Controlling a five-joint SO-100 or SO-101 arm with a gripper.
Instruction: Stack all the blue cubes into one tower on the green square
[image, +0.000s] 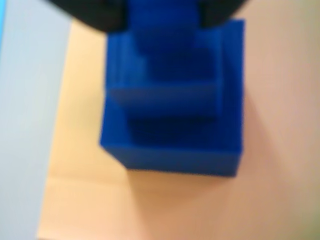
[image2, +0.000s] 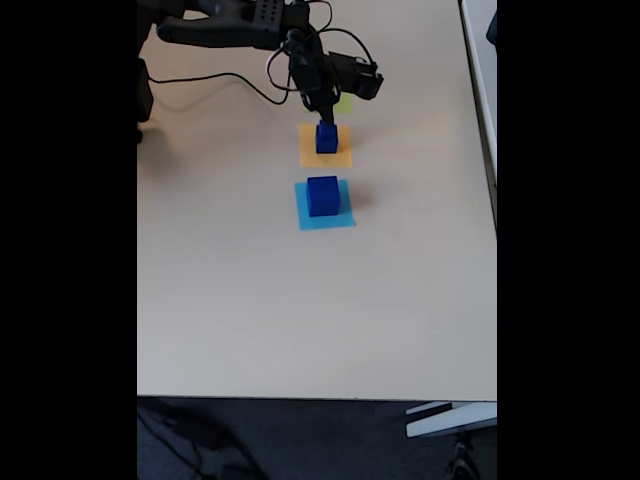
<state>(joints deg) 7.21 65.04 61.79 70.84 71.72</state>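
In the fixed view my gripper (image2: 323, 122) reaches down from the arm at the top onto a stack on the orange square (image2: 341, 155). The wrist view is blurred. There the small blue cube (image: 162, 45) sits between my two dark fingers (image: 97, 15), gripper (image: 162, 20) shut on it, on or just over the medium blue cube (image: 172, 150). The large blue cube (image2: 323, 195) stands alone on the light-blue square (image2: 325, 220). A corner of the green square (image2: 344, 103) peeks out behind the gripper, with no cube seen on it.
The three flat squares lie in a line down the middle of the beige table (image2: 250, 300). Black cables (image2: 230, 82) trail across the back left. The table's right edge (image2: 494, 200) is close to a white surface.
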